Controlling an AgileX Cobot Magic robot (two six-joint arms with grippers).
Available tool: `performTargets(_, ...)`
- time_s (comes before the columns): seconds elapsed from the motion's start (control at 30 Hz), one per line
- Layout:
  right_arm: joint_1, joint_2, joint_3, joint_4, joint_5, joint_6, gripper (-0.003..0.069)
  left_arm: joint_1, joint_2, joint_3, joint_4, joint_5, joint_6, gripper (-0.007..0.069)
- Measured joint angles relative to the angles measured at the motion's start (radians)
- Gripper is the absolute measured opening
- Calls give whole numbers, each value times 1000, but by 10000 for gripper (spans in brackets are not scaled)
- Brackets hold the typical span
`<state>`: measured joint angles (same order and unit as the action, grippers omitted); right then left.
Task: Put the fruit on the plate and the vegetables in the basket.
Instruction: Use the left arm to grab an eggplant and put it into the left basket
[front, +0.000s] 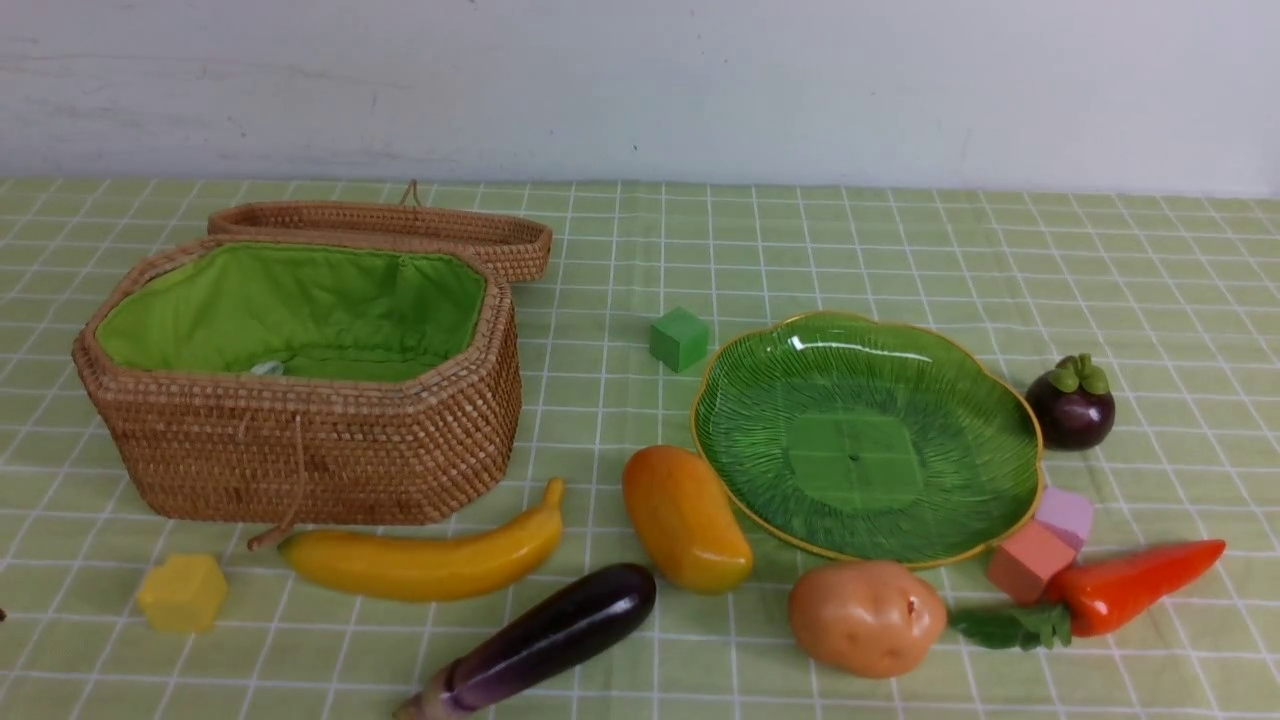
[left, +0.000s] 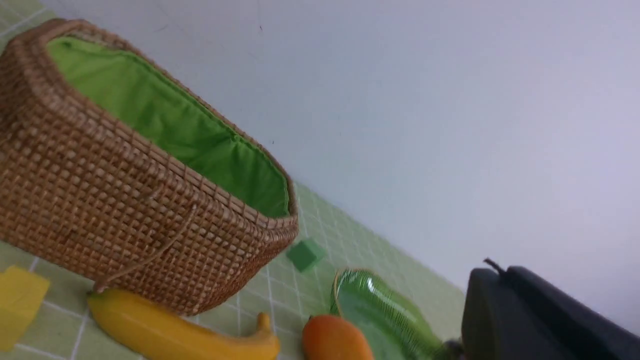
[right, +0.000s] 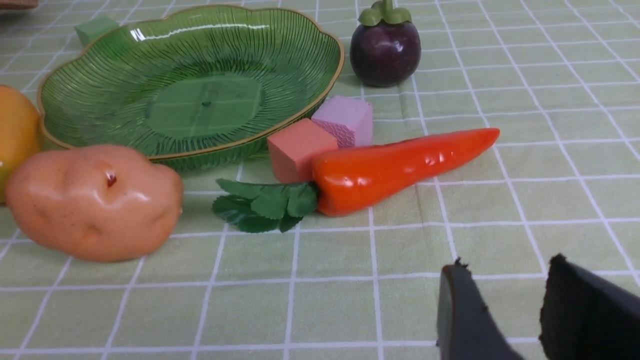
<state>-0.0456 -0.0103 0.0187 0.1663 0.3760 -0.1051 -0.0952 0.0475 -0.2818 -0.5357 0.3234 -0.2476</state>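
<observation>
The open wicker basket (front: 300, 450) stands at the left, the empty green plate (front: 860, 450) at the right. The banana (front: 420, 560), mango (front: 685, 520) and eggplant (front: 550, 635) lie in front between them. The potato (front: 865, 617) and carrot (front: 1130, 585) lie before the plate, and the mangosteen (front: 1070, 405) sits at its right. Neither gripper shows in the front view. My left gripper (left: 500, 272) is shut and empty, raised in front of the basket (left: 125, 200). My right gripper (right: 506, 262) is open and empty, low over the cloth, short of the carrot (right: 400, 162).
A green block (front: 679, 338) sits behind the plate, and a yellow block (front: 183, 592) sits in front of the basket. Pink (front: 1066, 515) and salmon (front: 1028, 560) blocks touch the plate's rim by the carrot. The basket lid (front: 400, 225) hangs open behind. A wall closes the back.
</observation>
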Motion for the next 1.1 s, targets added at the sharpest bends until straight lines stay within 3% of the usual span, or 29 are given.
performTargets(0.2,0,0,8,184,-94,93,242,0,208,-230,6,330,241,-13)
performTargets(0.27,0,0,8,330,-166,144,242,0,308,-313,6,452,333,-13)
performTargets(0.47,0,0,6,505,-252,163,231,-22,410,-357,6,457,416,-13)
performTargets(0.6,0,10,-108,528,-43,121,174,-98,437,-364,11,474,472,-13)
performTargets(0.83,7,245,-581,460,467,-125,40,-166,584,-528,26,606,532,-13)
performTargets(1.0,103,359,-840,377,556,-142,22,-186,691,-644,34,685,551,-13)
performTargets(1.1,224,434,-974,320,615,-136,22,-260,736,-678,76,709,555,-13)
